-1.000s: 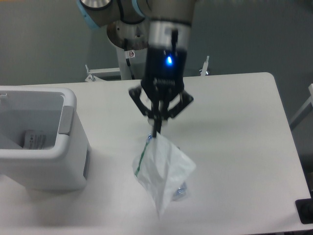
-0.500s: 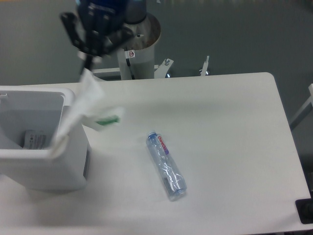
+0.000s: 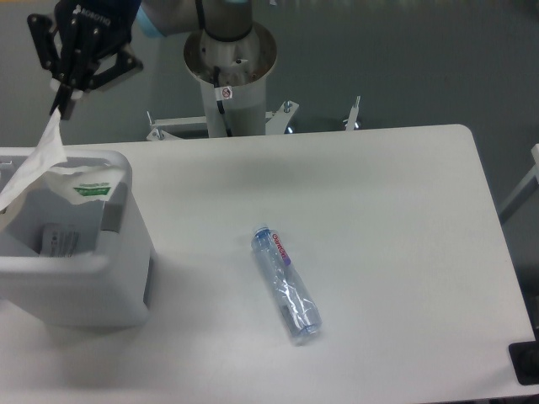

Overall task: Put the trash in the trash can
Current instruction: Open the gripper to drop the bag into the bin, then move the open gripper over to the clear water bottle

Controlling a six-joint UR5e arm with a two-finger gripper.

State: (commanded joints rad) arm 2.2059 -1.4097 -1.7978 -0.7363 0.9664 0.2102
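Observation:
My gripper hangs at the upper left, above the back of the trash can, a boxy white bin with a grey side handle. Its fingers are shut on the top corner of the translucent white pouch. The pouch hangs down into the bin's opening, its green strip resting by the right rim. The clear plastic bottle with a red-and-blue label lies on its side in the middle of the white table, well right of the gripper.
The arm's round base column stands behind the table's far edge. A paper label shows inside the bin. A dark object sits at the table's front right corner.
The gripper carried the pouch up off the bottle and left across the table, and the pouch now hangs into the bin. The bottle stays uncovered in place.

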